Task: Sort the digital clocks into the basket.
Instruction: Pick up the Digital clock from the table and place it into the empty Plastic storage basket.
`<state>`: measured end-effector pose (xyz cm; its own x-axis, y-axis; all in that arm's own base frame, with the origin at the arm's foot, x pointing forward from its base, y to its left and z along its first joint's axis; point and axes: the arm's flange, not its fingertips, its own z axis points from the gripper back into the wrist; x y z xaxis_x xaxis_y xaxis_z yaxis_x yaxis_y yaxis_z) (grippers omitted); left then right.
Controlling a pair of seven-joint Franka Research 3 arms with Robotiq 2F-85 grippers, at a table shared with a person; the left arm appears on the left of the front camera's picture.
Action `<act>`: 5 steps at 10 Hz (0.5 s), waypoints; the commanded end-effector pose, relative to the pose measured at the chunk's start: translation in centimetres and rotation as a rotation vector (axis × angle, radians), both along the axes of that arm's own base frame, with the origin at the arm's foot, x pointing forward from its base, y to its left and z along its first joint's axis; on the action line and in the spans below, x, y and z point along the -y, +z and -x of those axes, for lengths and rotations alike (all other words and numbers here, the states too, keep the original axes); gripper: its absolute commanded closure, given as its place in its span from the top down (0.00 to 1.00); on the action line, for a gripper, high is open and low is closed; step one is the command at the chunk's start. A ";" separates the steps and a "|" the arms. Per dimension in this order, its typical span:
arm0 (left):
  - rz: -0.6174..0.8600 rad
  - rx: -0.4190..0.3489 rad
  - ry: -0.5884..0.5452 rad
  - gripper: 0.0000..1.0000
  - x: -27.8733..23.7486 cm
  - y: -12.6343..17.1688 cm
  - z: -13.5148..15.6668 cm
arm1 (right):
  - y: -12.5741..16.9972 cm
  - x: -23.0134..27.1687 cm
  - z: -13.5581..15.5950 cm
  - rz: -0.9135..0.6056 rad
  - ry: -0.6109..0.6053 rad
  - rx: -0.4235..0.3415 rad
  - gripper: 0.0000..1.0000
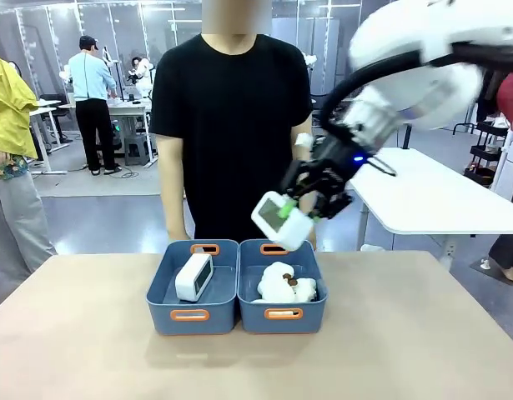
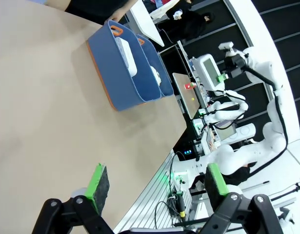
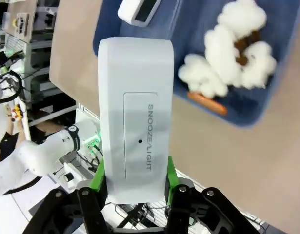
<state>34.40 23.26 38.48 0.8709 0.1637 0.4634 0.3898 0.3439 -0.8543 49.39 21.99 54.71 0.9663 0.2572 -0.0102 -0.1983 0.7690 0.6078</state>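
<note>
While the right claw (image 3: 135,175) grips a digital clock (image 3: 135,112) above the bin (image 1: 256,315) holding sheep toys (image 1: 285,285), the left claw (image 2: 157,181) gapes empty.

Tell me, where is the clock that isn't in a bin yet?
That clock hangs in the air right of centre in the front view, clamped in the right tool, just above the bin holding the fluffy sheep toys.

Digital clocks: two. First clock (image 1: 193,277) lies inside the left basket (image 1: 160,308); second clock (image 1: 283,218) is in the air, up and right of it.
Baskets: two. Right basket (image 1: 310,312) touches the left basket's side.
Sheep toys (image 1: 285,285): fluffy heap, number unclear.
</note>
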 end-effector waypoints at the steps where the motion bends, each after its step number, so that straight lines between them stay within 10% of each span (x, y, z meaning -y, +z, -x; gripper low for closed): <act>1: -0.005 0.001 -0.004 1.00 -0.1 0.3 0.1 | -1.4 -4.3 -3.0 0.138 -0.052 -0.010 0.52; 5: -0.005 0.001 -0.004 1.00 -0.1 0.3 0.1 | -5.8 -11.6 -6.0 0.242 -0.198 0.009 0.52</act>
